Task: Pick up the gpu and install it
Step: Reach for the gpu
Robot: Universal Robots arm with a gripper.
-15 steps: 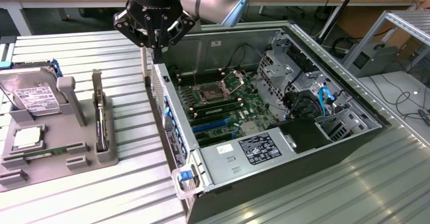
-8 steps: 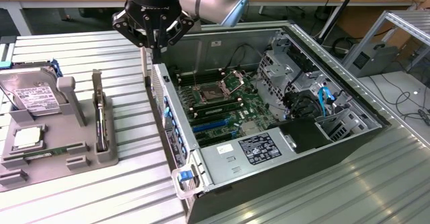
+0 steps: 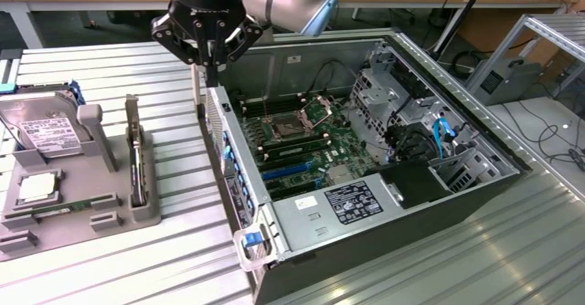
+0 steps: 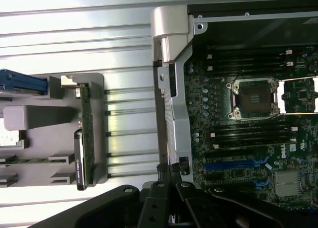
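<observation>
Holder [image 3: 109, 212]: set on the table at the exterior view's left.
Gpu [image 3: 137, 164]: stood on edge in the holder's right slot, bracket end far; touched by nothing but the holder, and kept apart from the case by a gap.
Drive [image 3: 41, 127]: laid in the holder's far left part.
Case [image 3: 274, 68]: laid open, right of the holder; board [image 3: 311, 140] exposed.
Gripper [image 3: 212, 68]: held above the case's far left edge, pointed down; jaws closed together, nothing gripped.

Counted: one gpu [image 3: 137, 160], one hard drive [image 3: 38, 123] and possibly one memory stick [image 3: 57, 212], in one grey holder [image 3: 84, 181] beside the gripper [image 3: 212, 79]; one open computer case [image 3: 292, 66] below it.
</observation>
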